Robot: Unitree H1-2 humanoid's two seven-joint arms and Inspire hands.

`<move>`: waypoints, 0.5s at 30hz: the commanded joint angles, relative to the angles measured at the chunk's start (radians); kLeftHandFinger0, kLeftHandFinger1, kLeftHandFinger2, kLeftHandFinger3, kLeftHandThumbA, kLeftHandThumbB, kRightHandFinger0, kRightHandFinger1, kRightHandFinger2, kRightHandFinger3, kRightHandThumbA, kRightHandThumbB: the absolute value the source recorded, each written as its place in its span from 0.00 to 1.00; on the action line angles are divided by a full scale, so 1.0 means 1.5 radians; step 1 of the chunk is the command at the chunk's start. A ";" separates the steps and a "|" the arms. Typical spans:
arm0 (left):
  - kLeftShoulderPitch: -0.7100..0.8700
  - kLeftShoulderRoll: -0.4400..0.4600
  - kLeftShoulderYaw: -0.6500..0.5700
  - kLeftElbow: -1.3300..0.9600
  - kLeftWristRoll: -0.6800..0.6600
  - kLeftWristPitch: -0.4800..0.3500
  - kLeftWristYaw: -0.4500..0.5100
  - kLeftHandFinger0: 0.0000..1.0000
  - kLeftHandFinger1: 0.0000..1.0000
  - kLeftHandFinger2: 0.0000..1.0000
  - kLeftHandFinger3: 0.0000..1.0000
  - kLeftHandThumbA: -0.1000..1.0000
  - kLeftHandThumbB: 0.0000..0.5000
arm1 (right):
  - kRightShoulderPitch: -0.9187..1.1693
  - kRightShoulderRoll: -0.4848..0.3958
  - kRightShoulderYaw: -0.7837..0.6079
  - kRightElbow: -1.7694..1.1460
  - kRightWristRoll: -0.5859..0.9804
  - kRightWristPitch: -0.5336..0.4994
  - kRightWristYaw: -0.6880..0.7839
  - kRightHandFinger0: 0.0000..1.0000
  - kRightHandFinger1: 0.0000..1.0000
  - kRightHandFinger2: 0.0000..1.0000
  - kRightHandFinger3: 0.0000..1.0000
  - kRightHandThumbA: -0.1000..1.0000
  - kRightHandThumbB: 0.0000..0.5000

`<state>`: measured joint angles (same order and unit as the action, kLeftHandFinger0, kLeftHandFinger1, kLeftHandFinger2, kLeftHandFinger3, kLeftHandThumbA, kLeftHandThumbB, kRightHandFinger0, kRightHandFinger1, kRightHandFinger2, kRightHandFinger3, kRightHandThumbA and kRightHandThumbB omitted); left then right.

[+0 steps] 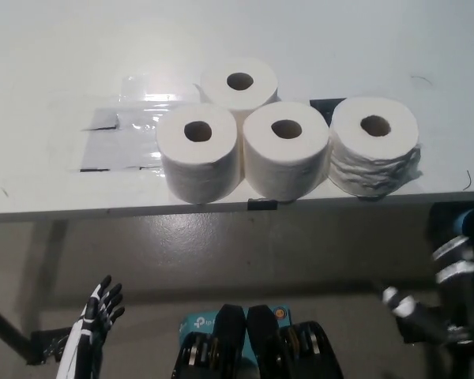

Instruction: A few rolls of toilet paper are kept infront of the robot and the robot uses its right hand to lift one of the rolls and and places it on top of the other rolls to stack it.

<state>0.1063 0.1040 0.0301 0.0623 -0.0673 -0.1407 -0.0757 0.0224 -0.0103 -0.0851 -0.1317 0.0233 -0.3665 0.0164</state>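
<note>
Four toilet paper rolls (pixel 284 150) stand upright, touching, near the table's (pixel 47 181) front edge, none stacked. Left robot hand (pixel 101 309) hangs below the edge, fingers spread. Right robot hand (pixel 415 316) hangs low; its state is unclear.

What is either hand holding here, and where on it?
Nothing. All four toilet paper rolls stand untouched on the table. The left hand hangs below its edge, fingers spread; the right hand is low too, its fingers unclear.
</note>
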 commanded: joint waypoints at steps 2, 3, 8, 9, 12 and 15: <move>-0.013 0.007 0.005 -0.024 -0.010 -0.033 -0.009 1.00 1.00 1.00 1.00 1.00 0.22 | -0.110 -0.077 -0.074 -0.234 0.045 0.121 -0.033 1.00 1.00 1.00 1.00 0.96 0.52; -0.013 0.007 0.004 -0.026 -0.010 -0.032 -0.009 1.00 1.00 1.00 1.00 1.00 0.22 | -0.133 -0.098 -0.082 -0.247 0.032 0.153 -0.027 1.00 1.00 1.00 1.00 0.97 0.55; -0.015 0.006 0.003 -0.022 -0.008 -0.039 -0.009 1.00 1.00 1.00 1.00 1.00 0.21 | -0.255 -0.236 -0.088 -0.241 0.037 0.323 0.036 1.00 1.00 1.00 1.00 0.92 0.46; -0.016 0.005 0.003 -0.021 -0.008 -0.039 -0.009 1.00 1.00 1.00 1.00 1.00 0.21 | -0.293 -0.285 -0.075 -0.220 0.022 0.381 0.069 1.00 1.00 1.00 1.00 0.85 0.36; -0.016 0.006 0.004 -0.023 -0.012 -0.035 -0.010 1.00 1.00 1.00 1.00 1.00 0.22 | -0.382 -0.339 -0.036 -0.149 0.023 0.460 0.114 1.00 1.00 1.00 1.00 0.83 0.41; -0.016 0.006 0.006 -0.028 -0.014 -0.033 -0.009 1.00 1.00 1.00 1.00 1.00 0.22 | -0.478 -0.387 0.033 -0.044 -0.002 0.516 0.188 1.00 1.00 1.00 1.00 0.91 0.37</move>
<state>0.1026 0.1036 0.0305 0.0634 -0.0695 -0.1399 -0.0756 -0.3575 -0.3675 -0.1594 -0.3210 0.0220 -0.0695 0.0541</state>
